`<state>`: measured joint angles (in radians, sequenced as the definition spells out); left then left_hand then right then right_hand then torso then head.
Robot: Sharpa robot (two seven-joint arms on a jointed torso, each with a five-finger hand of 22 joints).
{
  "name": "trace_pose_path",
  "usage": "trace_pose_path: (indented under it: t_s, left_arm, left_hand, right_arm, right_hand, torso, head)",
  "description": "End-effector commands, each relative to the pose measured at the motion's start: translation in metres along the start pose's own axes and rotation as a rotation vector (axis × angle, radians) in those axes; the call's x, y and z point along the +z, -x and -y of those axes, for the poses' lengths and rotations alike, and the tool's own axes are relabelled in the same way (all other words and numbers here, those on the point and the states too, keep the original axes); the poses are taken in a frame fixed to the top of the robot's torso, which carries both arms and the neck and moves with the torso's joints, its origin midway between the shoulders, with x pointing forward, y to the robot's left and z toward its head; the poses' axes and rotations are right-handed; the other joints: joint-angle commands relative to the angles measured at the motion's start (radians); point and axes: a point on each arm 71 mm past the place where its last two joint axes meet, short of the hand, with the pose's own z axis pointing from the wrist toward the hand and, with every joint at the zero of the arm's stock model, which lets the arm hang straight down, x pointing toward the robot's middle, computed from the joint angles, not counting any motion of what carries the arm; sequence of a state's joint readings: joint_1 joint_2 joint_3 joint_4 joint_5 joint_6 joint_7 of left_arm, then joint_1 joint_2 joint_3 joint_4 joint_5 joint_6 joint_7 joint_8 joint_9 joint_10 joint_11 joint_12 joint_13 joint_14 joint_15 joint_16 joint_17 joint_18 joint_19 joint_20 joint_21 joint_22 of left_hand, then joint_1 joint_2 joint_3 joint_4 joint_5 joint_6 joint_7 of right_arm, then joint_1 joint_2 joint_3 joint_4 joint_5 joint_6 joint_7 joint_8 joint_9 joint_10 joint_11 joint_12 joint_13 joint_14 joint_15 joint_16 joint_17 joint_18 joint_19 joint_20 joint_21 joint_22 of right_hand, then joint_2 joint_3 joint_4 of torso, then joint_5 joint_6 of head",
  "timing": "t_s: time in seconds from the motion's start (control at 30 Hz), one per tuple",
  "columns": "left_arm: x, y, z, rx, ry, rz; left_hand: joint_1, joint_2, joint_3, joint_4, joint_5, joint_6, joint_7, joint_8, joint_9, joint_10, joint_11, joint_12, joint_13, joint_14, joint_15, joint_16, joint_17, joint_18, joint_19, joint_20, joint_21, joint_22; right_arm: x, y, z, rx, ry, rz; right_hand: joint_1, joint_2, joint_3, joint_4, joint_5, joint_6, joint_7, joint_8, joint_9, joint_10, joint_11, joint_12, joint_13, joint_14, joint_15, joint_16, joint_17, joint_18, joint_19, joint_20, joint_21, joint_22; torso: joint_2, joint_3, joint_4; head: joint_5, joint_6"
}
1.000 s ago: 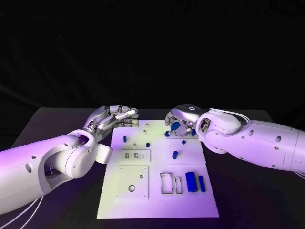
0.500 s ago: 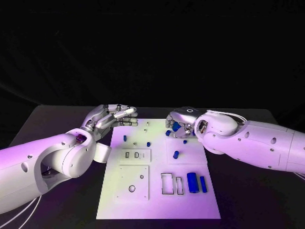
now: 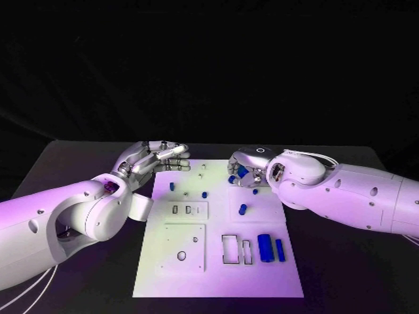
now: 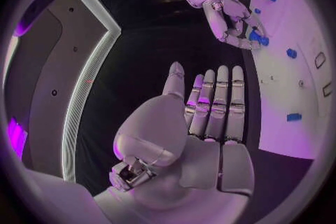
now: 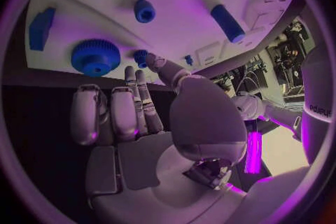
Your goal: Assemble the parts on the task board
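While the task board (image 3: pixel 219 261) is lying flat in the middle of the black table (image 3: pixel 68 167), both hands are sitting at its far end. The left hand (image 3: pixel 158 159) is hovering just off the board's far left corner, over bare table, with its fingers extended nearly straight and nothing between them. The right hand (image 3: pixel 247 169) is reaching over the board's far right edge with fingers slightly parted and holding nothing; its fingertips are hanging just beside a blue gear-shaped part (image 5: pixel 95 57) near that edge, and I cannot tell whether they are touching it. A small blue block (image 5: pixel 41 28) is standing close to the gear by the same edge. Further in from the edge, blue pegs (image 3: pixel 243 210) are standing apart from one another, and two long blue parts (image 3: pixel 264 248) are lying beside rectangular slots toward the board's near end. Dark table is showing along both long edges of the board.
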<state>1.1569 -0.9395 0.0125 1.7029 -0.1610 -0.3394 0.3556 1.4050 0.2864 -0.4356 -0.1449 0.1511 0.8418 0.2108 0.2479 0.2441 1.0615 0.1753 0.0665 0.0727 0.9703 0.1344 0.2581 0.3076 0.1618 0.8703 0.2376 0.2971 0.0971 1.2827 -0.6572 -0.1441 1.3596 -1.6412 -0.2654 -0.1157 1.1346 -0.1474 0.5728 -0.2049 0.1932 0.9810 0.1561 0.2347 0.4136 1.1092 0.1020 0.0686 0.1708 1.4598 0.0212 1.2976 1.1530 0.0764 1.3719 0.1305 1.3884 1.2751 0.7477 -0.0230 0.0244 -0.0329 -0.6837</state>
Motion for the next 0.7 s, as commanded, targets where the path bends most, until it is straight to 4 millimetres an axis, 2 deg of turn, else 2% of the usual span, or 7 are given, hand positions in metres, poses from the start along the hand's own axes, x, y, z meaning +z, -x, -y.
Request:
trace_pose_path:
  t_s: [0.03, 0.17, 0.27, 0.5, 0.7]
  left_arm:
    - [0.0008, -0.0027, 0.0009, -0.021, 0.002, -0.024]
    - [0.0011, -0.0024, 0.0005, -0.023, 0.006, -0.023]
    - [0.0014, -0.0022, 0.0002, -0.024, 0.008, -0.023]
    - [0.0016, -0.0024, 0.0000, -0.025, 0.010, -0.023]
    - [0.0013, -0.0024, 0.0004, -0.026, 0.011, -0.025]
  left_hand:
    - [-0.012, 0.002, -0.022, -0.002, -0.001, -0.005, -0.001, -0.004, 0.002, -0.007, -0.001, -0.002, 0.001, -0.009, 0.002, -0.006, 0.002, 0.017, -0.004, 0.004, -0.004, -0.002]
    - [-0.015, 0.003, -0.022, -0.001, -0.002, -0.004, -0.001, -0.002, 0.004, -0.008, -0.001, -0.002, 0.002, -0.010, 0.002, -0.007, 0.004, 0.017, -0.005, 0.004, -0.005, -0.002]
    - [-0.015, 0.003, -0.022, -0.001, -0.002, -0.004, -0.001, -0.002, 0.004, -0.008, -0.001, -0.002, 0.002, -0.010, 0.002, -0.007, 0.004, 0.017, -0.005, 0.004, -0.005, -0.002]
    - [-0.016, 0.002, -0.022, -0.001, -0.002, -0.005, -0.001, -0.003, 0.005, -0.009, -0.001, -0.002, 0.002, -0.010, 0.002, -0.008, 0.005, 0.017, -0.005, 0.005, -0.006, -0.003]
    - [-0.017, 0.001, -0.022, -0.001, -0.003, -0.007, 0.000, -0.003, 0.005, -0.010, -0.001, -0.003, 0.002, -0.011, 0.002, -0.008, 0.006, 0.017, -0.006, 0.005, -0.006, -0.003]
  right_arm:
    - [-0.0001, -0.0004, 0.0008, -0.005, -0.004, 0.002]
    - [-0.0008, -0.0001, 0.0008, 0.000, -0.004, 0.006]
    - [-0.0005, -0.0001, 0.0000, 0.002, -0.002, 0.006]
    - [0.0006, -0.0004, -0.0019, 0.007, 0.002, 0.003]
    - [0.0021, -0.0028, -0.0008, 0.008, -0.005, -0.003]
  right_hand:
    - [-0.002, 0.003, 0.015, 0.003, -0.003, 0.010, -0.001, 0.006, 0.004, 0.013, -0.001, 0.001, 0.001, 0.013, 0.001, 0.009, 0.007, -0.012, 0.012, -0.001, 0.009, 0.013]
    - [-0.001, 0.001, 0.047, 0.013, -0.035, 0.021, -0.007, 0.011, 0.013, 0.033, -0.006, 0.001, 0.001, 0.021, -0.004, 0.023, 0.020, -0.016, 0.024, -0.005, 0.024, 0.037]
    - [-0.003, 0.000, 0.053, 0.015, -0.042, 0.022, -0.007, 0.012, 0.015, 0.035, -0.006, 0.000, 0.000, 0.022, -0.004, 0.026, 0.021, -0.017, 0.026, -0.006, 0.026, 0.041]
    - [-0.003, -0.002, 0.057, 0.017, -0.047, 0.021, -0.007, 0.012, 0.016, 0.035, -0.006, -0.001, -0.001, 0.023, -0.004, 0.027, 0.023, -0.018, 0.028, -0.006, 0.028, 0.044]
    - [-0.004, -0.006, 0.061, 0.018, -0.052, 0.019, -0.006, 0.011, 0.018, 0.033, -0.006, -0.003, -0.002, 0.023, -0.004, 0.029, 0.023, -0.018, 0.029, -0.006, 0.030, 0.047]
  torso:
    - [0.004, 0.0006, -0.0002]
    - [0.005, -0.0001, -0.0005]
    - [0.005, 0.0004, -0.0008]
    - [0.009, -0.0007, 0.0011]
    - [0.010, -0.0014, -0.0001]
  head:
    - [0.001, -0.004]
    - [0.002, -0.007]
    - [0.004, -0.008]
    - [0.004, -0.009]
    - [0.007, -0.009]
